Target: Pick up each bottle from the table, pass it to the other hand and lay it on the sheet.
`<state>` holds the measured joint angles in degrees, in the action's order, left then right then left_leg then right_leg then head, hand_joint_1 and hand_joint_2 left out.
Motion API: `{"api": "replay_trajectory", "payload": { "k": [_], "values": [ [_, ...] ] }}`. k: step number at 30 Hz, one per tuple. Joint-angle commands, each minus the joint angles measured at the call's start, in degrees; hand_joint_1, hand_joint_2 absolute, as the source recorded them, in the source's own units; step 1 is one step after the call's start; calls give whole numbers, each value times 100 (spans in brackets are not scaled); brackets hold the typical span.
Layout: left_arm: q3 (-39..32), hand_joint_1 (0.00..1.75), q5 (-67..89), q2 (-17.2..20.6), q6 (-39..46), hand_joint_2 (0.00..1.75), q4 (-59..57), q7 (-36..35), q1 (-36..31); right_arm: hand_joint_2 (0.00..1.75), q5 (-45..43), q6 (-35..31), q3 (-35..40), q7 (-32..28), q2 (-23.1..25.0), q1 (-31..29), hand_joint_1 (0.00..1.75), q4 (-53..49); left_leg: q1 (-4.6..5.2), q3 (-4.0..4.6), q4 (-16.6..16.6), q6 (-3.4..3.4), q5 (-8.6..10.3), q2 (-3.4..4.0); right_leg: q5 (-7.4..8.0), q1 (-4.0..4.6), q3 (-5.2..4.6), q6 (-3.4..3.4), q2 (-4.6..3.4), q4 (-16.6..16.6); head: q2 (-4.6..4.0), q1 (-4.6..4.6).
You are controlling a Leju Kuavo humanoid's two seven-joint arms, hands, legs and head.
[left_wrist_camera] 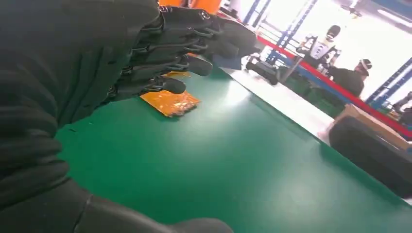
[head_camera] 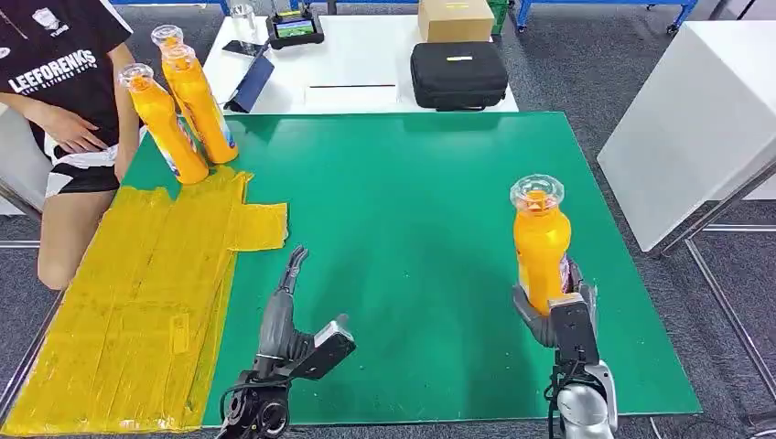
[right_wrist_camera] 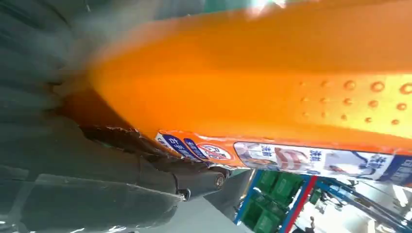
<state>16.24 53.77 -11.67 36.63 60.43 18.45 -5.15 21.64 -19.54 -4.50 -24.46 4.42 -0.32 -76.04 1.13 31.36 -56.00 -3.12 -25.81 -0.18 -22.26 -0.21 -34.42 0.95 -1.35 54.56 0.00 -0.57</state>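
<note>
Where the right hand [head_camera: 555, 311] grips it at the desk's [head_camera: 412, 229] 4 o'clock, an orange bottle [head_camera: 541, 240] with a clear cap stands upright. Its blue-and-white label [right_wrist_camera: 311, 158] and raised dots read from the right wrist. Left hand [head_camera: 291, 274], fingers [left_wrist_camera: 194, 65] spread and holding nothing, hovers beside the yellow sheet [head_camera: 146, 302]. Three more bottles [head_camera: 183, 105] stand at 10 o'clock near a person [head_camera: 64, 82].
</note>
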Motion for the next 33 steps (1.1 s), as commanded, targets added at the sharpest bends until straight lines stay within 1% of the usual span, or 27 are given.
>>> {"api": "replay_trajectory", "payload": {
  "k": [1, 2, 3, 4, 5, 7, 8, 10, 11, 12, 15, 17, 20, 21, 24, 25, 28, 29, 32, 33],
  "values": [
    [315, 0, -643, 104, -481, 175, 296, 62, 77, 175, -478, 178, 350, -146, 463, -328, 175, 598, -6, -19, 0, 23, -11, 13, -7, 5, 17, -2, -2, -2, 0, 0],
    [279, 0, -1082, 93, -819, 175, 436, 174, 118, 175, -447, 150, 440, -165, 458, -366, 175, 678, -9, -24, -1, 29, -15, 12, -10, 8, 24, -2, 1, -2, 0, -2],
    [128, 0, -2296, 38, -1809, 175, 731, 342, 204, 175, -477, 153, 557, -158, 464, -462, 175, 845, -6, -10, 0, 19, -10, 13, -4, 6, 12, -2, 0, -4, 0, 2],
    [-67, 0, -3479, -10, -2732, 175, 892, 315, 258, 175, -499, 157, 666, -158, 451, -579, 175, 1021, -9, -14, -4, 26, -17, 25, -6, 8, 15, -2, -8, -1, 0, 0],
    [-176, 0, -4195, 32, -3253, 175, 919, 207, 254, 175, -525, 127, 757, -178, 462, -724, 175, 1238, -7, -4, -2, 19, -13, 29, -1, 6, 8, -2, -11, -2, 0, 0],
    [-175, 0, -4238, 67, -3265, 175, 880, 214, 237, 175, -524, 87, 783, -179, 471, -785, 175, 1319, -11, -14, -4, 31, -20, 38, -5, 10, 17, -5, -16, -1, 0, 0],
    [-317, 0, -4956, 13, -3775, 175, 764, 57, 216, 175, -540, 119, 853, -190, 455, -866, 175, 1464, -6, -4, 1, 22, -9, 19, -2, 5, 10, -3, 0, -4, 0, 0],
    [-500, 0, -5856, 21, -4186, 175, 485, -51, 114, 175, -495, 191, 1095, -244, 498, -998, 175, 1701, -11, -16, 0, 33, -14, 18, -8, 9, 15, -4, 7, -4, 0, -2],
    [-514, 0, -6076, 37, -4238, 175, 350, -22, 39, 175, -452, 217, 1238, -275, 523, -1051, 175, 1793, -8, -13, 7, 25, -6, 23, -1, 6, 9, -3, -4, -10, 0, -2],
    [-507, 0, -6138, 56, -4242, 175, 293, -18, -5, 175, -410, 207, 1326, -281, 552, -1081, 175, 1834, -12, -21, 6, 34, -11, 22, -5, 9, 17, -4, -1, -9, 0, 0],
    [-355, 0, -6375, 72, -4293, 175, 121, -36, -269, 175, -55, 198, 1953, -228, 620, -1294, 175, 2078, -10, -1, 4, 28, 0, 12, 0, 6, 1, -3, 7, -4, 0, 0],
    [-230, 0, -6330, 78, -4187, 175, 186, -39, -291, 175, 32, 178, 2174, -158, 712, -1298, 175, 2088, -13, 1, 2, 33, 2, 14, -1, 8, -2, -3, 6, -1, 0, -2],
    [-48, 0, -6235, 115, -3944, 175, 255, -32, -259, 175, 147, 336, 2618, -104, 726, -1206, 175, 2030, -19, -17, -1, 45, -8, 6, -14, 13, 17, -3, 17, 2, 0, 0],
    [-10, 0, -6243, 124, -3932, 175, 235, -31, -266, 175, 193, 401, 2752, -95, 723, -1190, 175, 2041, -15, 1, 4, 31, 3, 1, -4, 9, 0, -2, 17, -2, 0, 0],
    [15, 0, -6249, 116, -3877, 175, 202, -7, -274, 175, 235, 452, 2953, -86, 735, -1185, 175, 2129, -15, 1, 3, 31, 3, -3, -6, 10, 0, -1, 20, -1, 0, 0],
    [38, 0, -6192, 112, -3791, 175, 207, 14, -280, 175, 261, 485, 3071, -89, 731, -1203, 175, 2213, -22, -24, -3, 48, -14, -3, -22, 17, 27, -1, 28, 2, 0, 0],
    [58, 0, -6137, 120, -3686, 175, 205, 10, -279, 175, 220, 467, 3203, -125, 761, -1255, 175, 2435, -13, 8, 5, 30, 5, -2, -4, 9, -5, -1, 18, -2, 0, 0],
    [58, 0, -6137, 120, -3686, 175, 205, 10, -279, 175, 220, 467, 3203, -125, 761, -1255, 175, 2435, -16, -4, 5, 37, 0, -1, -9, 11, 6, -1, 21, -3, 0, 0],
    [55, 0, -6137, 127, -3686, 175, 199, 9, -280, 175, 209, 464, 3204, -131, 754, -1273, 175, 2456, -13, 8, 5, 31, 5, -8, -5, 9, -5, -1, 23, -3, 0, 0],
    [62, 0, -6101, 132, -3637, 175, 191, 26, -285, 175, 170, 487, 3234, -140, 752, -1305, 175, 2520, -15, 0, 2, 38, 0, -9, -10, 11, 4, -2, 27, -1, 0, 0]
  ]
}}
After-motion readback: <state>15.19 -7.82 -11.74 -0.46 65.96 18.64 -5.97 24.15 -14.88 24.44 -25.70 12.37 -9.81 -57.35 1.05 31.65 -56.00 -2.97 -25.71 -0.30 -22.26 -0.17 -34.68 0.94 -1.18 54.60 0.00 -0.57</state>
